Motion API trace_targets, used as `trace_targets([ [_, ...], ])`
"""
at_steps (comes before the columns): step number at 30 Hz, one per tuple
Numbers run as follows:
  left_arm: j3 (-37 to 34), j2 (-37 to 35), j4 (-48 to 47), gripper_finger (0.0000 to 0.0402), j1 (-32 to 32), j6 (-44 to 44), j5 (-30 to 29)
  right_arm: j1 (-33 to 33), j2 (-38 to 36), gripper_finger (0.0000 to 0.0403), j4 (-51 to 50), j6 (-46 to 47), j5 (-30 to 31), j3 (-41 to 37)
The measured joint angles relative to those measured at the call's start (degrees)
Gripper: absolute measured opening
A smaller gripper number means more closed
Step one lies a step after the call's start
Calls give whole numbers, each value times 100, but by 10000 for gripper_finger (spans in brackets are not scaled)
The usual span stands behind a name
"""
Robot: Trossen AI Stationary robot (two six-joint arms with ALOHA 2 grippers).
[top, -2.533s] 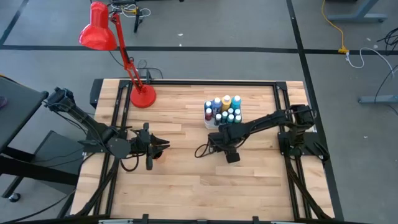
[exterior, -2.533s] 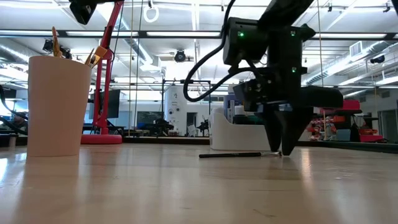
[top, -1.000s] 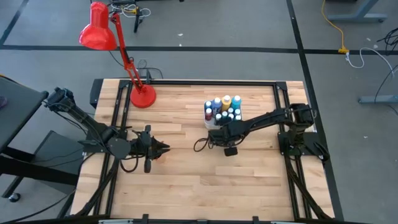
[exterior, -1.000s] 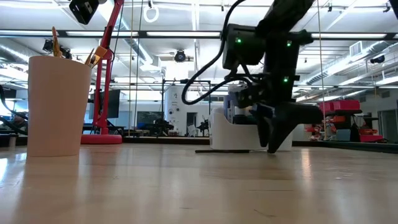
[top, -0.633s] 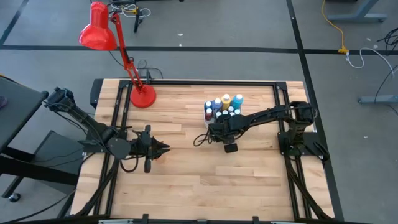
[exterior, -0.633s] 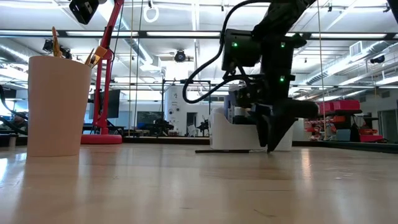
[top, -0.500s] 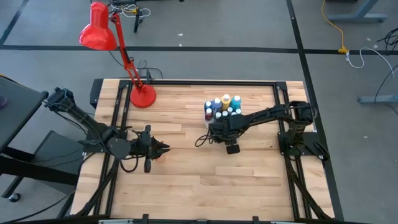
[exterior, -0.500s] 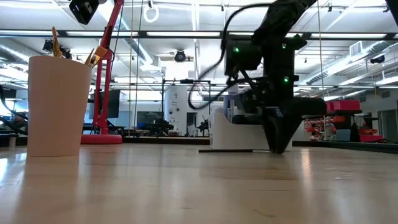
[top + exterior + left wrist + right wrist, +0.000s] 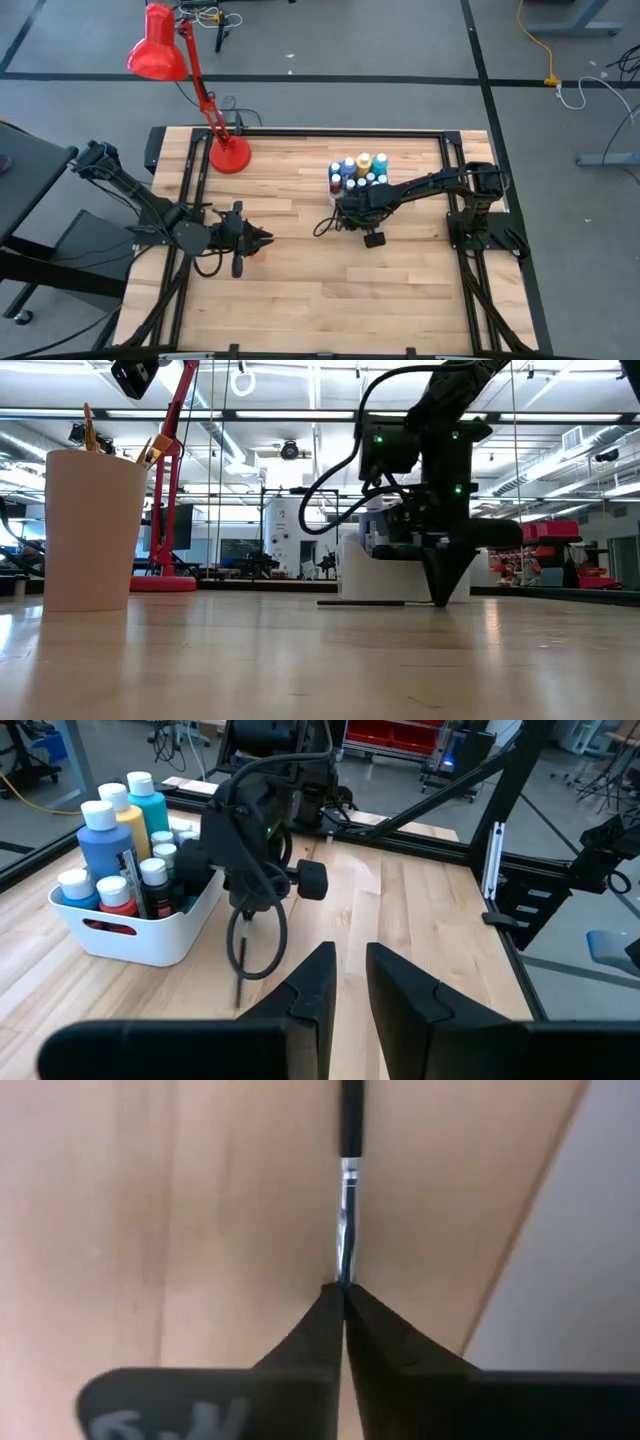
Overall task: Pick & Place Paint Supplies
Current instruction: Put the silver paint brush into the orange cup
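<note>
Grasp step: right pincer (image 9: 343, 1292) pinched on the paintbrush (image 9: 347, 1190) at its metal ferrule, brush flat on the bench (image 9: 300, 300) just in front of the white bin (image 9: 140, 940) of paint bottles (image 9: 108, 845). Next: lift straight up, keep grip. Left pincer (image 9: 348, 982) narrow, empty, well away from the bin.

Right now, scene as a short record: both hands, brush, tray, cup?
right hand: down at the table beside the white tray, shut on the paintbrush at its metal end
paintbrush: flat on the wood
left hand: idle over the table's left side, fingers slightly apart, empty
white tray: holds paint bottles
cup: upright, brushes inside
</note>
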Motion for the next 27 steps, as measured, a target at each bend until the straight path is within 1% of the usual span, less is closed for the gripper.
trace_targets([
  [2, 0, 0, -1, 66, -1, 0, 0, -2, 0, 6, 61, -12, 90, 4],
  [6, 0, 0, -1, 66, -1, 0, 0, 78, 9, 7, -6, -12, 210, 33],
  [10, 0, 0, -1, 66, 0, 0, 0, 312, 15, 3, -531, -18, 246, 307],
  [12, 0, 0, 1, 66, 1, 0, -1, 478, 15, 2, -765, -9, 414, 488],
  [17, 0, -2, 1, 66, -1, 0, 0, 875, 15, 1, -1531, -31, 1554, 1080],
  [21, 0, 0, 4, 66, -1, 0, -2, 1135, 15, 1, -2163, -21, 2349, 1588],
  [23, -2, 0, 37, 66, -1, -5, -42, 1287, 13, 1, -2425, -66, 2858, 1816],
  [25, -2, 0, 124, 66, -1, -173, -96, 1467, 13, 1, -2587, -339, 3461, 2009],
  [27, -2, 0, 238, 66, 1, -392, -165, 1673, 9, 0, -2584, -902, 4145, 2145],
])
